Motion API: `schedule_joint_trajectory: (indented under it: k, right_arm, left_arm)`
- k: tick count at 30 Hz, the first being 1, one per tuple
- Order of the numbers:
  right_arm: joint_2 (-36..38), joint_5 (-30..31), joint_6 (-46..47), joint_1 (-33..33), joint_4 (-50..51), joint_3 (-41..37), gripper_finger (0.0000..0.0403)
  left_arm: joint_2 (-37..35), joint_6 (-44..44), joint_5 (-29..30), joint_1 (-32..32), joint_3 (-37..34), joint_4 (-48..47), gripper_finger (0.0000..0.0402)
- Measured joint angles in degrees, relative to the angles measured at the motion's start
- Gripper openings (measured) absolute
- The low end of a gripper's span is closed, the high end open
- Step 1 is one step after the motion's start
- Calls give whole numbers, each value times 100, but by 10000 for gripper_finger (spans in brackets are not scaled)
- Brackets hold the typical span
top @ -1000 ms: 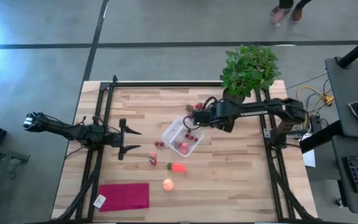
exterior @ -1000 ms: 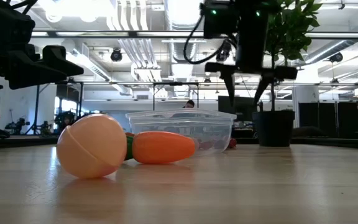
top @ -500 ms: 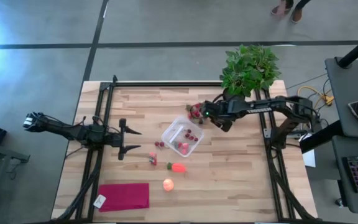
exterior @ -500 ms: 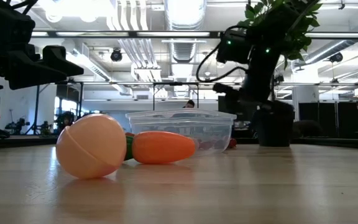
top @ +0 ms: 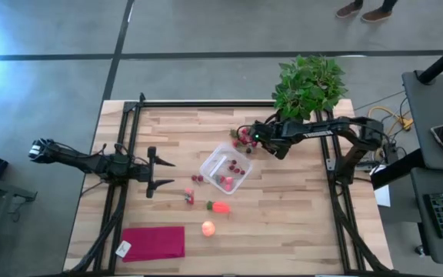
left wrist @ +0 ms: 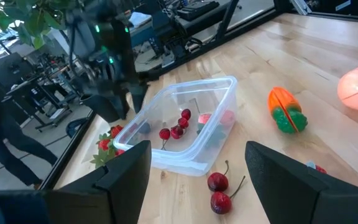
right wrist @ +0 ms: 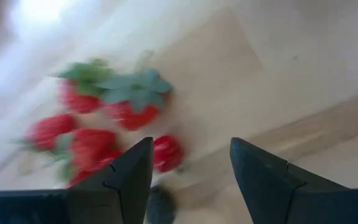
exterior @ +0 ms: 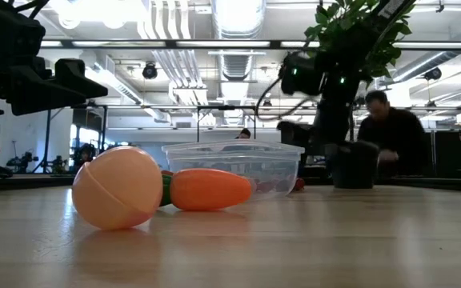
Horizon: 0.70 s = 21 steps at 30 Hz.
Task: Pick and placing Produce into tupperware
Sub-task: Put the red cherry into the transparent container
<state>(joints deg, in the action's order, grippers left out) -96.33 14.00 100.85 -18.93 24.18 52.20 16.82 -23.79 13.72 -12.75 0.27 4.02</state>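
Observation:
The clear tupperware (top: 226, 169) stands mid-table with a few small red pieces inside (left wrist: 178, 127). A cluster of red strawberries with green tops (right wrist: 104, 118) lies on the wood just beyond its far corner (top: 242, 137). My right gripper (right wrist: 188, 180) hangs open above this cluster, pointing steeply down (top: 246, 138), touching nothing. The carrot (top: 220, 206) and the pale round fruit (top: 208, 228) lie nearer the front edge. Cherries (left wrist: 219, 190) lie beside the tupperware. My left gripper (top: 166, 173) waits open at the left.
A potted plant (top: 308, 85) stands at the far right corner, close behind my right arm. A magenta cloth (top: 154, 242) lies at the front left. Black frame rails (top: 121, 154) run along both sides. A person (exterior: 390, 132) shows in the room beyond.
My right gripper has gone down and now hangs low over the strawberry cluster. Its wrist has tipped away from straight down. Its fingers have stayed apart. The produce and the tupperware have not moved.

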Motion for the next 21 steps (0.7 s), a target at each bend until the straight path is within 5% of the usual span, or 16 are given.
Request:
schedule_joint_trajectory:
  k: [5,21]
  right_arm:
    - [-538,-196,-91,64,-502,221,205]
    - [-744,-545,-821,121,387,865,187]
  left_arm:
    - [-7,-1,-8,0,0,0,247]
    - [2,0,5,0,0,-1,247]
